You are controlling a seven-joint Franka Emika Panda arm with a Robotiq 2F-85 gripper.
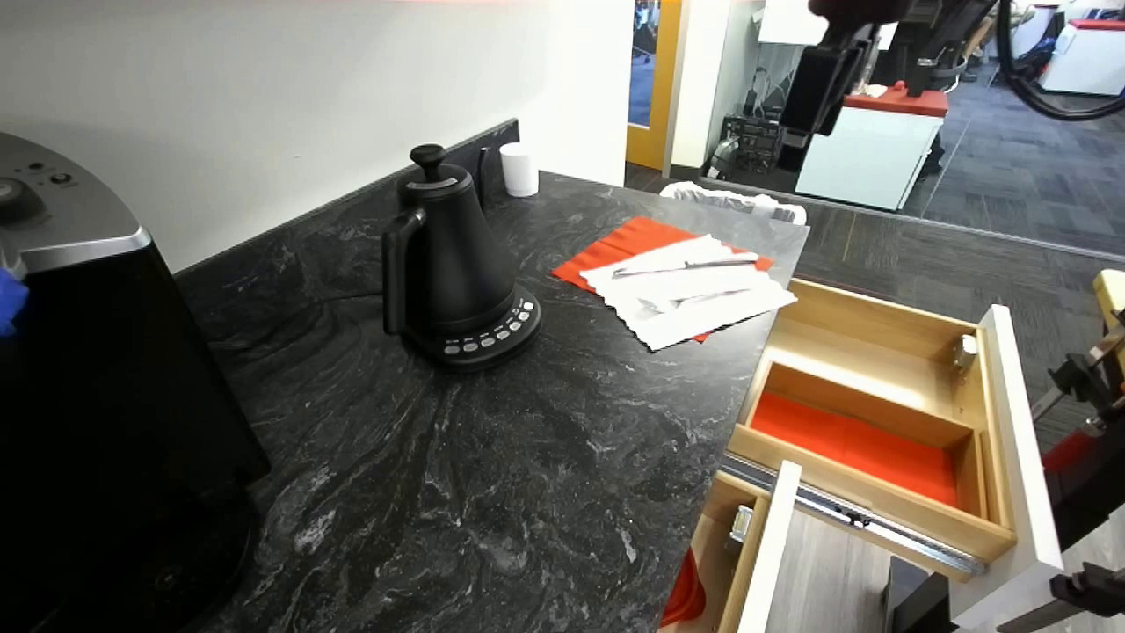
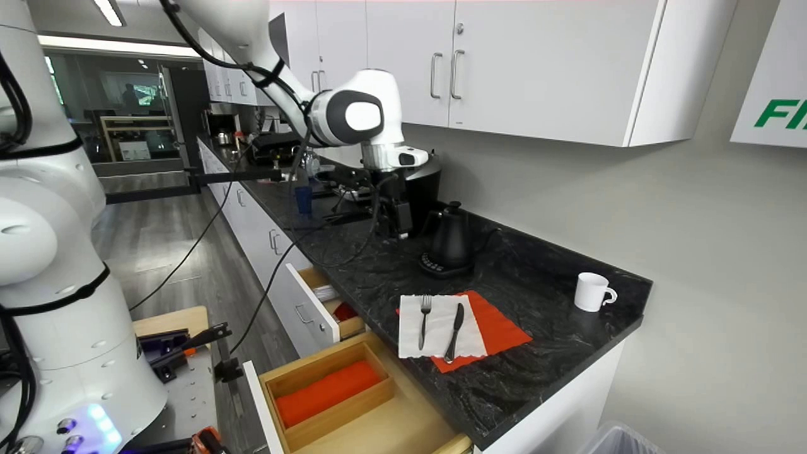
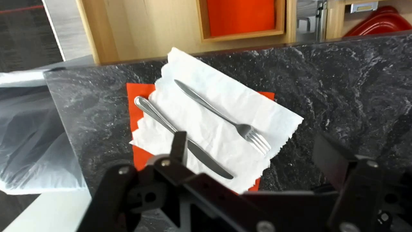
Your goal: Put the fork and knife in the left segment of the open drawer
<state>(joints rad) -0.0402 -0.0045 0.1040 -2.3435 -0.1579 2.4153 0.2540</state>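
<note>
The fork [image 3: 246,130] and the knife [image 3: 206,158] lie apart on a white paper napkin [image 3: 283,120] over a red-orange cloth on the counter. The fork [image 2: 423,321] and knife [image 2: 455,328] also show in both exterior views. The open drawer [image 1: 1024,440] stands beside the counter edge. Its left segment [image 2: 328,394] shows a bare red-orange liner; it also appears at the top of the wrist view [image 3: 241,17]. My gripper [image 3: 254,141] is open and empty, above the cutlery; one finger covers part of the knife. In an exterior view the gripper [image 1: 817,97] hangs high above the counter.
A black kettle [image 1: 457,246] and a white mug [image 2: 592,291] stand on the dark counter. A black machine [image 1: 88,396] stands near the wall. A partly open drawer [image 1: 773,545] holds something red [image 3: 379,21]. A lined bin [image 3: 35,129] stands past the counter's end.
</note>
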